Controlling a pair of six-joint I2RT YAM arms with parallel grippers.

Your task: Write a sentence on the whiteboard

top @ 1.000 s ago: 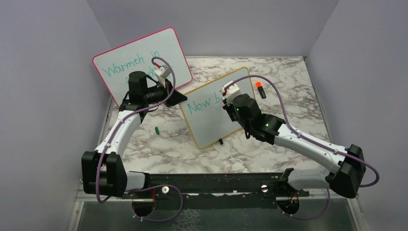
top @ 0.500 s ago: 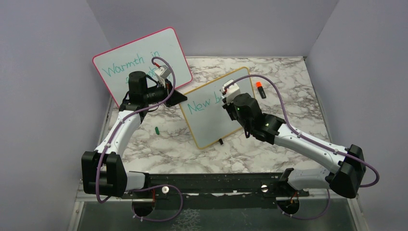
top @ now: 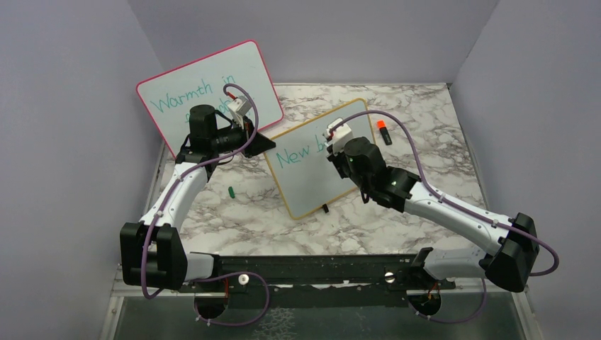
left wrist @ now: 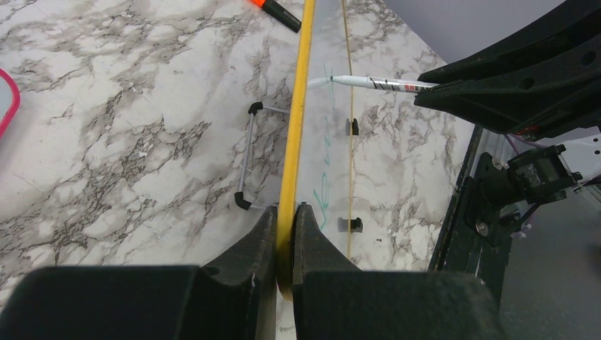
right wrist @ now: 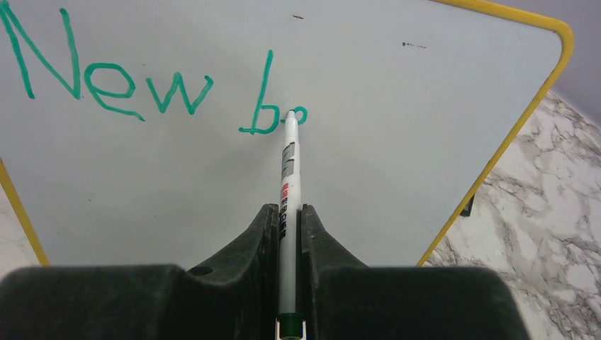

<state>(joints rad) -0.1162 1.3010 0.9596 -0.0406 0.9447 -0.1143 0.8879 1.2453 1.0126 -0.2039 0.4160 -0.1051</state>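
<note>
A: Where does the whiteboard stand?

B: On edge on the marble bench, leaning back, just right of the larger pink-framed board. The left claw is clenched on the yellow frame at its left edge. The right claw is clamped around a white marker, whose tip touches the board.

A: And the sentence?

B: It reads "New b" in teal, plus the start of another letter. Most of it looks unwritten.

A: What could spoil it?

B: If the right arm presses too hard, the board could tip back or twist in the left claw's thin grip, and the stroke would skid. The marker sits between narrow jaws, so under load it could slide or tilt, leaving faint or crooked letters. A long word may also crowd the right frame.
</note>
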